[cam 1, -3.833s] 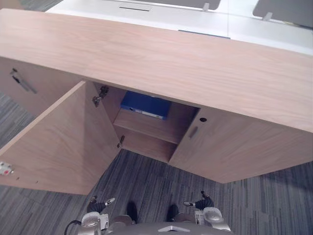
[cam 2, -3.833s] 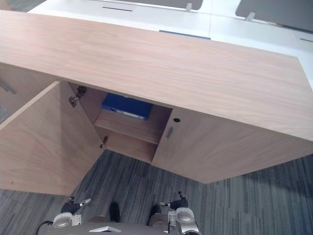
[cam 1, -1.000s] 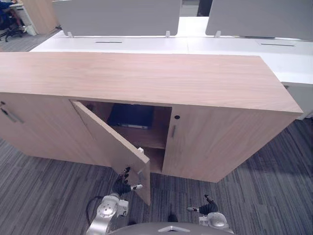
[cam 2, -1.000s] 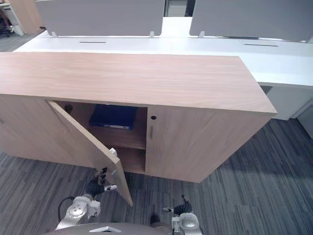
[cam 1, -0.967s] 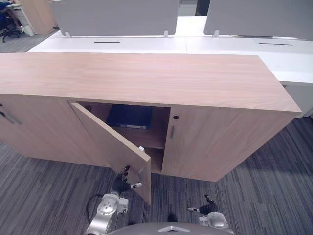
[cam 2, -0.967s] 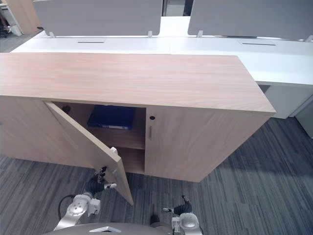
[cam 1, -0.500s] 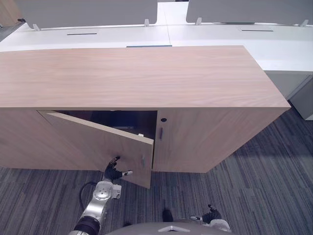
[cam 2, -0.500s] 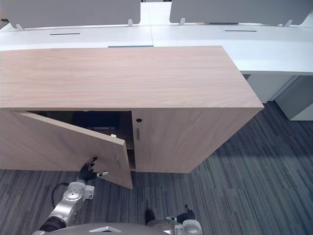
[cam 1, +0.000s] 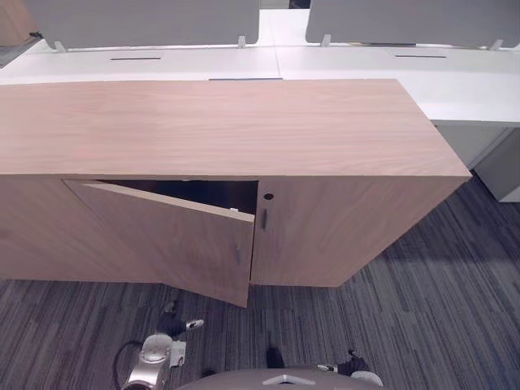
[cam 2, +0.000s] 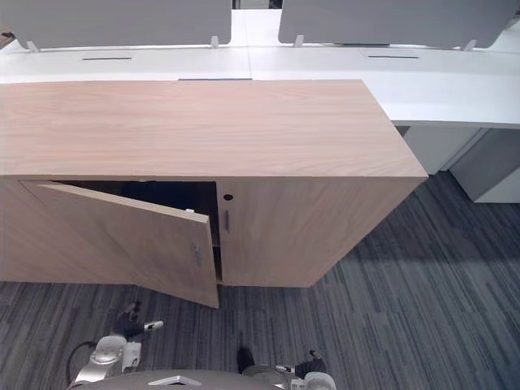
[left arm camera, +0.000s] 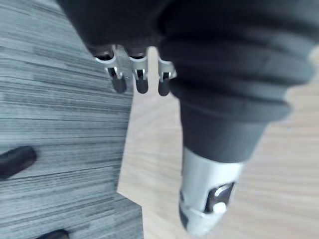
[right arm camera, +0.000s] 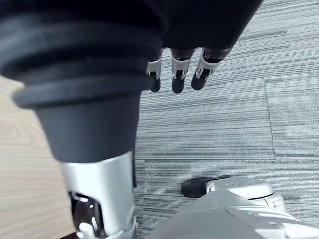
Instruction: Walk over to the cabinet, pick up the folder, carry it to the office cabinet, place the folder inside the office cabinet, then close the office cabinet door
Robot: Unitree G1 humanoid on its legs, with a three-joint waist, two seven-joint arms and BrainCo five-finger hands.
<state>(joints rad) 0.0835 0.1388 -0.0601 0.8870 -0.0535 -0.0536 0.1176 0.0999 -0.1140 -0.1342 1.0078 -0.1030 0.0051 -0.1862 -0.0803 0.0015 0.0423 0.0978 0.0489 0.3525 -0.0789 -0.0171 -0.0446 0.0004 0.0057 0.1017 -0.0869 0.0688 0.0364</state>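
Observation:
The wooden office cabinet stands in front of me. Its left door hangs ajar by a narrow gap, swung out at its free edge. The gap shows only dark interior, so the folder is hidden. My left hand hangs low over the carpet, a short way in front of the door and off it. In the left wrist view its fingers are relaxed and hold nothing. My right hand hangs at my side by the lower edge, its fingers loose and empty.
The cabinet's right door is closed, with a slim handle and a keyhole. White desks with grey screens stand behind the cabinet. Grey striped carpet covers the floor.
The left door has swung further toward shut. My left hand, which was against the door's lower face, has dropped back off it toward me.

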